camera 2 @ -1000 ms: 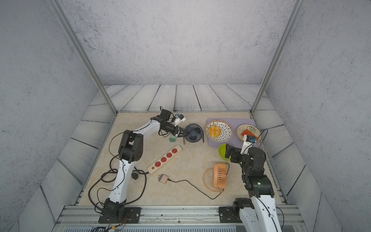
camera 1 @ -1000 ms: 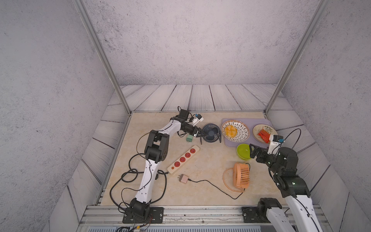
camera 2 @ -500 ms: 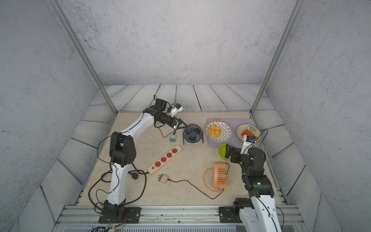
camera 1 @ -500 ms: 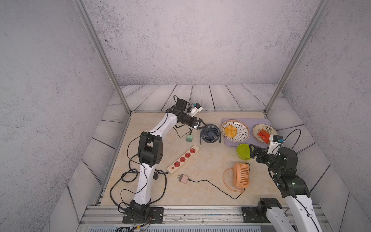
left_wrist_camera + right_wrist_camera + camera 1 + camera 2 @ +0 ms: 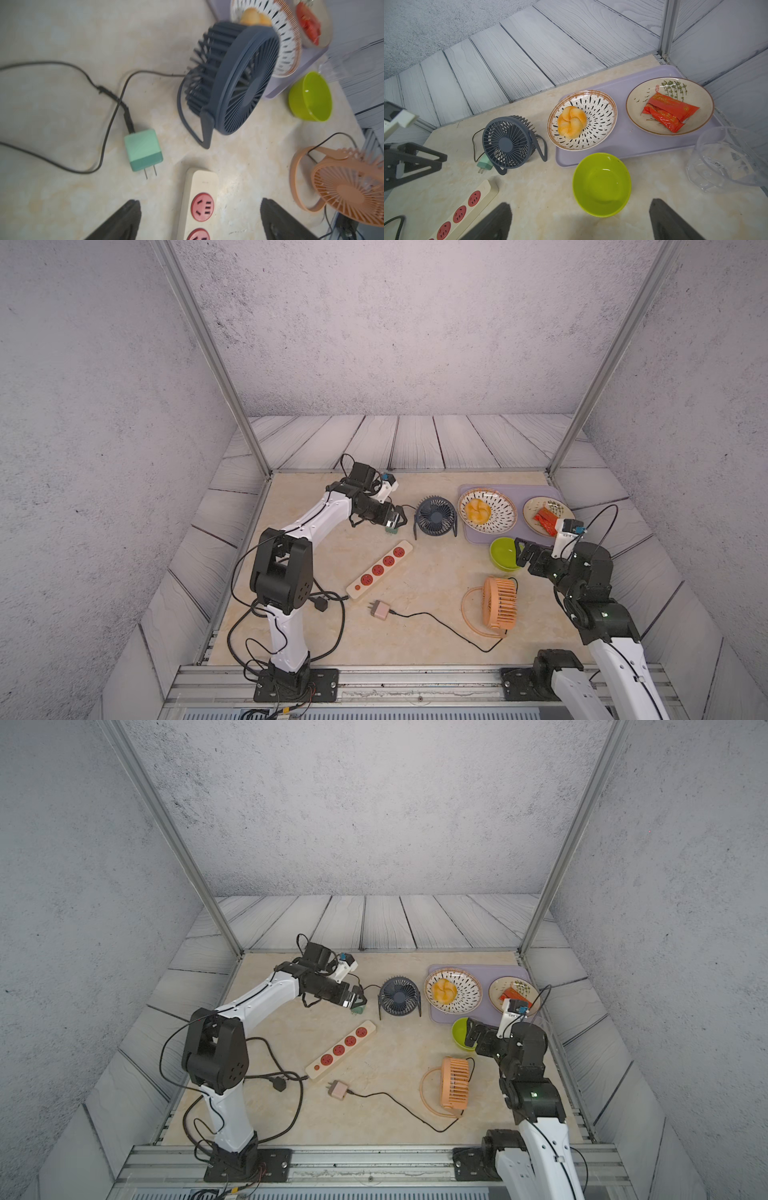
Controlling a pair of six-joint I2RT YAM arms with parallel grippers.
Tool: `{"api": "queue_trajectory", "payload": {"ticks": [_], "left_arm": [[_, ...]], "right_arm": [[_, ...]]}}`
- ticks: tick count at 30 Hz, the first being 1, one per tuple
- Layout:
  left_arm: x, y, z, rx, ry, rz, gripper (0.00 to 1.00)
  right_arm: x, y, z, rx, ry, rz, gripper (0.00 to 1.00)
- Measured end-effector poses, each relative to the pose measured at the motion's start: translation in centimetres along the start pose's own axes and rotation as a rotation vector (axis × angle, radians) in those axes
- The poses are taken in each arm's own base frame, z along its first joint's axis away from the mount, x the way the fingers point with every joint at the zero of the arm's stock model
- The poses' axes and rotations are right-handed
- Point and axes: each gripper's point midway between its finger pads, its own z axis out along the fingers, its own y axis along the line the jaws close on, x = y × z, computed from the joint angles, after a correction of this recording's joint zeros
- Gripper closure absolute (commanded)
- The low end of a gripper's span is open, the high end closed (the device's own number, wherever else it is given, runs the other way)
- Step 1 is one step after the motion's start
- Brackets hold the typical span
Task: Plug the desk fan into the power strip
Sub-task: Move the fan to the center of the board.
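Observation:
A cream power strip with red sockets lies slantwise at mid table. A dark blue desk fan stands upright behind it. Its green plug lies loose on the table, prongs toward the strip's end. My left gripper hovers open just above plug and strip, holding nothing. An orange fan stands on edge at the front right, its pink plug near the strip's button end. My right gripper stands open by the green bowl.
A purple tray at the back right carries a patterned plate with a bun and a plate with a red packet. A green bowl sits before it, and a clear glass container beside it. Black cords loop at the front left.
My left gripper has opened and the green plug lies free on the table. The left arm's elbow has swung left and toward the front. The right arm has not moved.

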Motion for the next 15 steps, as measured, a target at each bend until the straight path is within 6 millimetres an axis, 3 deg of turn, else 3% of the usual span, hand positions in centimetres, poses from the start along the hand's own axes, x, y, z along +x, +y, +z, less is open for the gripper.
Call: {"api": "queue_trajectory", "payload": {"ticks": [5, 10, 15], "left_arm": [[4.3, -0.6, 2.0, -0.095, 0.125, 0.058, 0.01], [6.0, -2.3, 2.8, -0.139, 0.186, 0.145, 0.02], [6.8, -1.8, 2.9, -0.174, 0.206, 0.122, 0.03]], "right_arm": [[0.0, 0.0, -0.1, -0.001, -0.002, 0.001, 0.01], [0.0, 0.0, -0.1, -0.001, -0.003, 0.001, 0.01], [-0.1, 0.0, -0.2, -0.002, -0.006, 0.001, 0.01]]}}
